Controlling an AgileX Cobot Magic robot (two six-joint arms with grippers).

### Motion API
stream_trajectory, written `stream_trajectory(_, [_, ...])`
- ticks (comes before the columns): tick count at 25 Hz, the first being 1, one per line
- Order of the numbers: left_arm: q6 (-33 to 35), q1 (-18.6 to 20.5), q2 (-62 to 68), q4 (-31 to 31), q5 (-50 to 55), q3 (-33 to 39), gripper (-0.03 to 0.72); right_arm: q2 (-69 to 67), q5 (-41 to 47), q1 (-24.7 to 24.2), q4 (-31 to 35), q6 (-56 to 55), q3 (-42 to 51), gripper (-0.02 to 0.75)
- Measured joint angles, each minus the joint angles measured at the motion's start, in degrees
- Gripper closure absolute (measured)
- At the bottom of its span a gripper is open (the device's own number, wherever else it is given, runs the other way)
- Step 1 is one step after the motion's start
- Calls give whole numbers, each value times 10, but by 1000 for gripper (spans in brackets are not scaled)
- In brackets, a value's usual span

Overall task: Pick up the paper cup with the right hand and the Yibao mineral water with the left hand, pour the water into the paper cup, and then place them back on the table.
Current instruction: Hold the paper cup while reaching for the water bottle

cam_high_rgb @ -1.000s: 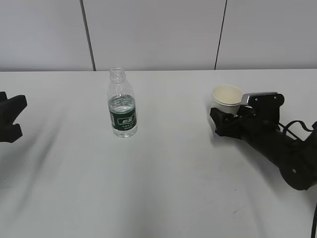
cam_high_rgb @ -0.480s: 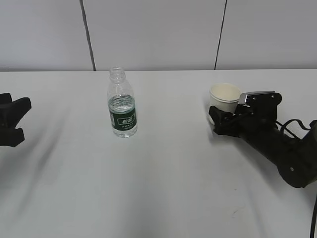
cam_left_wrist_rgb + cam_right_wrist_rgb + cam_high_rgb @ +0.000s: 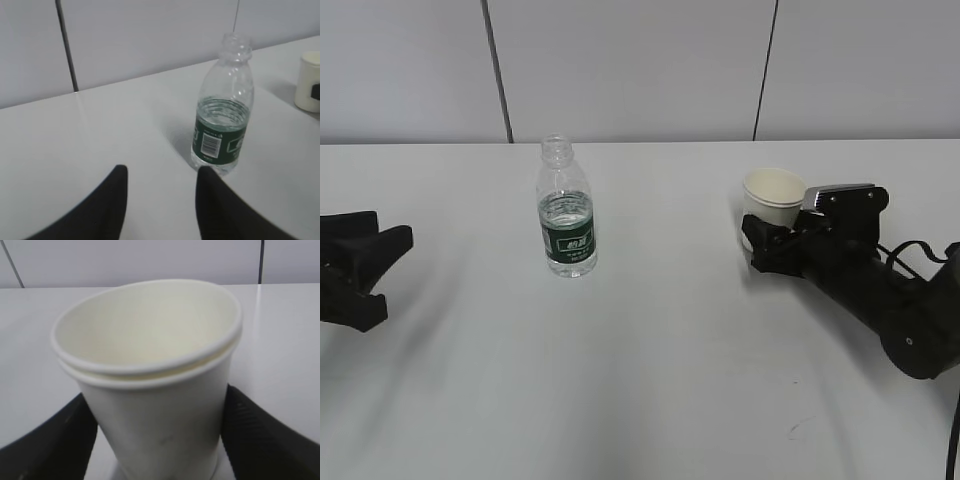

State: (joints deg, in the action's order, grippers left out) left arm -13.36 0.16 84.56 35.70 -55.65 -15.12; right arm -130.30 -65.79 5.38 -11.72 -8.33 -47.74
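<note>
We are working both arms toward their own objects, and the relation that matters most is the one at the paper cup [image 3: 775, 198]. It is standing upright on the white table [image 3: 650, 380], its long axis vertical, and the right gripper [image 3: 767, 243] is straddling its lower wall from the near side. In the right wrist view the cup [image 3: 150, 375] is filling the gap between the two black fingers [image 3: 260, 440], one on each side of its base. We cannot tell whether the pads are pressing the paper yet, so we are not calling it a grasp. The cup looks doubled, with two rolled rims showing one under the other.

The Yibao mineral water [image 3: 566, 207] is standing upright and capless, well apart from the cup and to its left. The left gripper [image 3: 382, 270] is raised at the table's left edge, released and holding nothing, with the bottle [image 3: 223, 107] lying ahead of it and slightly right of the gap between its fingers [image 3: 107, 200]. We are judging that the left arm needs to travel forward and a little rightward to centre the bottle before closing.
</note>
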Motion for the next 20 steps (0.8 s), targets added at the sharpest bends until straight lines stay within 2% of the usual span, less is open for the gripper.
stream_trajectory(4, [0,0,27,6,-38,-1,397,0,0,0,0,0,0,166])
stream_trajectory(9, [0,0,73,6,-83,-1,397,0,0,0,0,0,0,226])
stream_trajectory(14, [0,0,116,4,-95,-1,397,0,0,0,-1,0,0,241])
stream_trajectory(18, [0,0,146,3,-95,-6,393,0,0,0,-26,0,0,243])
stream_trajectory(20, [0,0,153,2,-95,-10,359,0,-1,0,-51,0,0,244])
